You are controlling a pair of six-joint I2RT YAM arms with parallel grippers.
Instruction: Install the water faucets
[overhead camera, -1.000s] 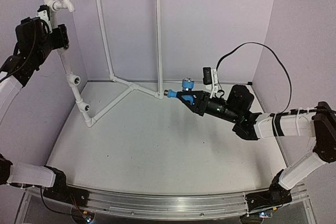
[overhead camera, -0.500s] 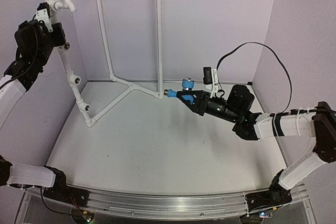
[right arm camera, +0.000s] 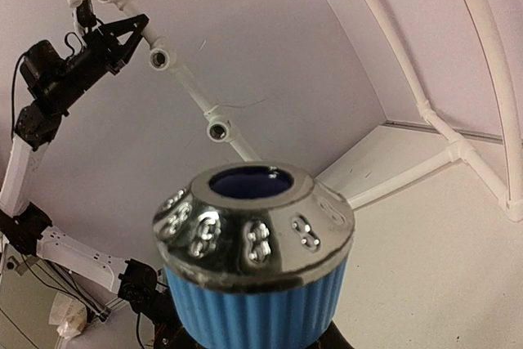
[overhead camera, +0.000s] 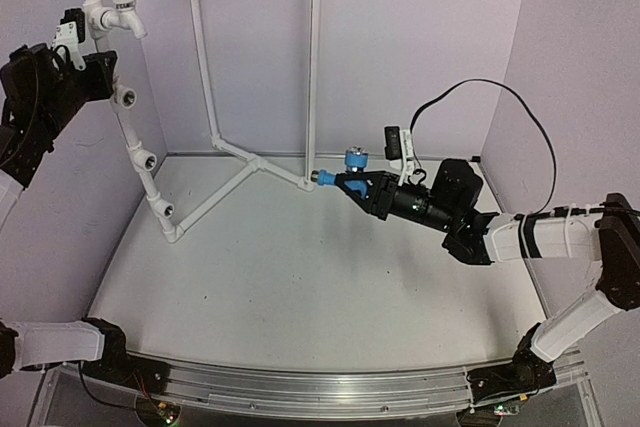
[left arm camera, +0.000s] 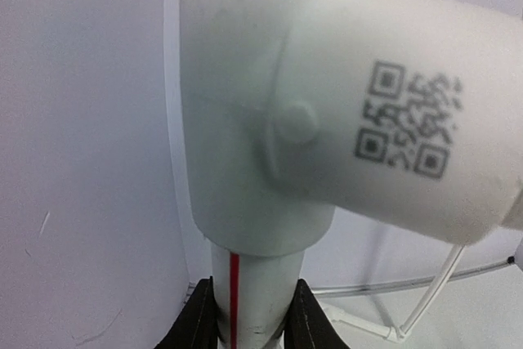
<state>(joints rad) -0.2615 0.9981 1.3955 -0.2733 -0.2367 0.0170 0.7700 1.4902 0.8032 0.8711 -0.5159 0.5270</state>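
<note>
At far left, the left claw (overhead camera: pixel 108 72) is clenched on the white pipe frame (overhead camera: pixel 312 67). The wrist camera shows both fingers (left arm camera: pixel 196 326) pinching a pipe with a red line on it, just under a tee fitting (left arm camera: pixel 270 112) that carries a QR code (left arm camera: pixel 404 132). The white faucet (overhead camera: pixel 122 5) sits on that tee's branch, up the pipe from the claw and clear of its fingers. Its silvery knob is on top and its spout turns down to the right. Below the claw, three round open sockets (overhead camera: pixel 147 157) run down the same slanted pipe toward the desk (overhead camera: pixel 300 287).

Right of centre, the right claw (overhead camera: pixel 360 187) hangs low over the desk, grasping the blue faucet (overhead camera: pixel 354 160). The tap's body is between the fingertips and its ribbed knob rises above them. Its silvery inlet points left, away from the claw, and meets the fitting at the foot of the frame's upright pipe. The pictures do not show whether it is seated there. The right wrist camera looks up the blue ribbed knob to its shiny cap. A black cable (overhead camera: pixel 520 107) loops above the right arm.
</note>
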